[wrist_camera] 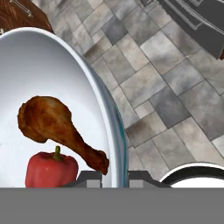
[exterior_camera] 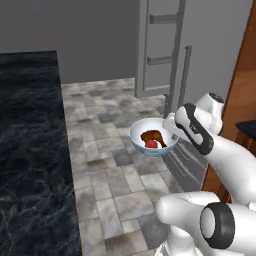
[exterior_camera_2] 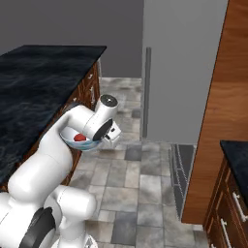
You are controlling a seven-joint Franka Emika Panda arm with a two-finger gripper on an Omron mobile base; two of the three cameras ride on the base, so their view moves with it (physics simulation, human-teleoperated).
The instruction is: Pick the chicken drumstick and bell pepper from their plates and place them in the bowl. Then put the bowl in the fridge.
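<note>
Tiled floor [exterior_camera: 115, 200], fingers [wrist_camera: 114, 177] apparently pinching bowl [exterior_camera: 140, 128] rim

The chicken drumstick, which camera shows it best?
The hand view: the chicken drumstick lies large and whole in the bowl, above the bell pepper. The left base view shows it small and dark; in the right base view I can't make it out.

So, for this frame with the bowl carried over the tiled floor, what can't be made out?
- Left base view: the gripper's fingertips on the round white bowl's rim, hidden behind the hand.
- Right base view: most of the bowl, covered by the arm; the small red bell pepper just peeks out.
- Hand view: the bowl's left side, cut off; dark brown chicken drumstick visible.
- Grey metallic fridge: shelves cropped above.
</note>
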